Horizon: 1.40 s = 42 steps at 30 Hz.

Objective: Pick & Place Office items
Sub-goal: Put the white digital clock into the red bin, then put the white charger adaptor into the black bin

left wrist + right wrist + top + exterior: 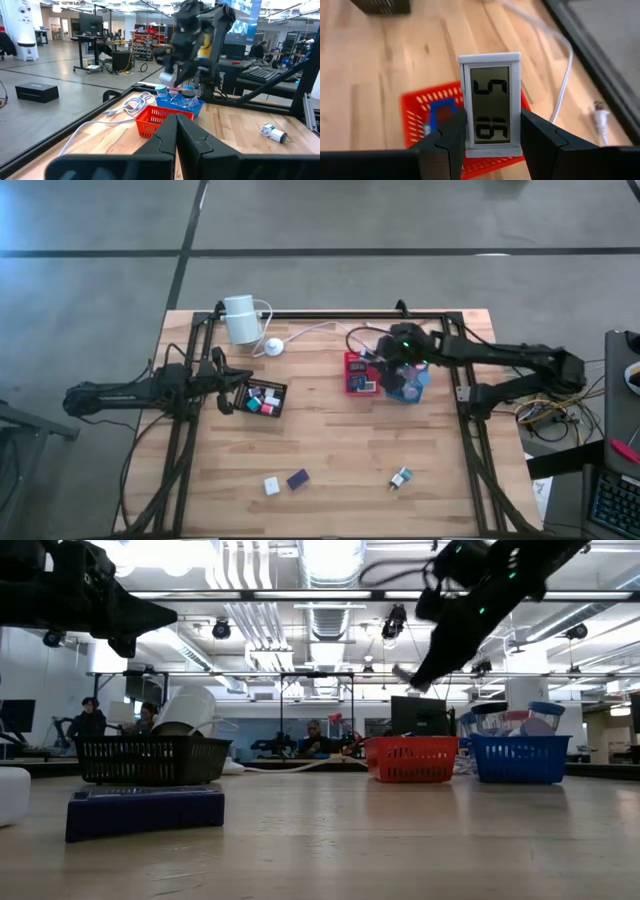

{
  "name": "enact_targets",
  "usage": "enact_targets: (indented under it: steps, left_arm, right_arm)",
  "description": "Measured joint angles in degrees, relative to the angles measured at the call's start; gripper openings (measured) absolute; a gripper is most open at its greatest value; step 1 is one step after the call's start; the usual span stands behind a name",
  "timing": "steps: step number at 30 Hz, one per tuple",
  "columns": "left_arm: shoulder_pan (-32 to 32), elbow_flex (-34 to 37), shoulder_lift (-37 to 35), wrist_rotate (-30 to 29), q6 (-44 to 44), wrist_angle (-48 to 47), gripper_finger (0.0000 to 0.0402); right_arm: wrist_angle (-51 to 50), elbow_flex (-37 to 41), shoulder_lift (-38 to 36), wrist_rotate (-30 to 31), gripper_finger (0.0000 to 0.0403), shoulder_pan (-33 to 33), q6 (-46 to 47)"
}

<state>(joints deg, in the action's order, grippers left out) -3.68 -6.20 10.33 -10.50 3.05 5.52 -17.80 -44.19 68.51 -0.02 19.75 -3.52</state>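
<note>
While the left arm lies stretched across the table's left edge, the right arm reaches in from the right side, elbow bent, its wrist raised above the red basket (360, 372) and the blue basket (408, 387). Right gripper (492, 131) is clamped on a small white digital clock (491, 111); the two dark fingers (445, 142) press its sides, display facing the wrist camera. Clock hangs in the air over the red basket, clear of it, as the low view confirms with the gripper held high and angled downward.

Left gripper (176, 136) points toward the table's middle, just beside the black basket (264, 398); its fingers are pressed together with nothing between them.

Black basket holds several small coloured pieces. Loose on the near part of the table: a white block (271, 485), a dark blue block (298, 478), a small white-and-teal piece (401, 478). White cylinder (240, 318) with cable stands near the back edge.
</note>
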Motion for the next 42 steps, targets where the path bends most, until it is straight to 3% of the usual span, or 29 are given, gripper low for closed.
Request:
enact_targets:
  steps: [11, 21, 31, 42]
  left_arm:
    - [0.0, 0.0, 0.0, 0.0, 0.0, 0.0, 0.0012]
    - [0.0, 0.0, 0.0, 0.1, 0.0, 0.0, 0.0012]
    - [0.0, 0.0, 0.0, 0.1, 0.0, 0.0, 0.0012]
    - [0.0, 0.0, 0.0, 0.2, 0.2, 0.0, 0.0012]
  right_arm:
    - [-2.6, -7.0, 17.0, -2.0, 0.0143, 3.2, -4.2]
    - [-6.3, -11.9, 25.7, -1.5, 0.0144, 3.3, -4.2]
    - [-7.8, -12.2, 26.6, -1.5, 0.0180, 3.3, -4.4]
    - [-9.0, -11.3, 17.6, -1.6, 0.0198, 3.3, -2.7]
